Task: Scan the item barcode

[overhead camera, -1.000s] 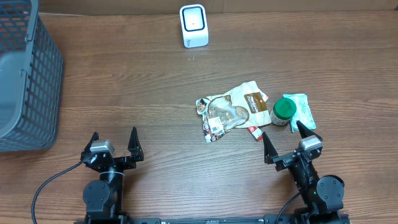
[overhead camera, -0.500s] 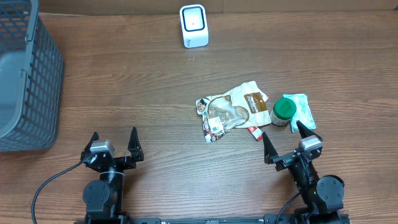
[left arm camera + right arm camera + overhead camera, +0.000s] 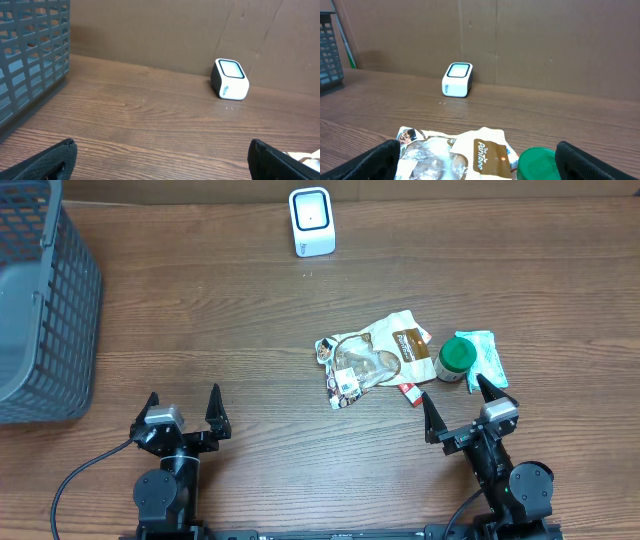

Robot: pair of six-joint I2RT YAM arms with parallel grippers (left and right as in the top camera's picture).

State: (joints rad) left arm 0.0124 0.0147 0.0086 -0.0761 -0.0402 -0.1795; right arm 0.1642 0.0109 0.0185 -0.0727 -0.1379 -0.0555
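Note:
A crumpled beige snack bag (image 3: 372, 358) with a brown label lies right of the table's middle; in the right wrist view the bag (image 3: 470, 155) lies just ahead of my fingers. Beside it stands a jar with a green lid (image 3: 457, 358), and a teal-and-white packet (image 3: 487, 350) lies to the right of that. The white barcode scanner (image 3: 311, 221) stands at the far edge. My right gripper (image 3: 452, 392) is open just short of the jar and bag, holding nothing. At the front left my left gripper (image 3: 183, 402) is open over bare wood.
A dark grey mesh basket (image 3: 40, 310) stands at the left edge, seen too in the left wrist view as the basket (image 3: 30, 55). A small red item (image 3: 408, 392) pokes out under the bag. A brown cardboard wall (image 3: 520, 40) backs the table.

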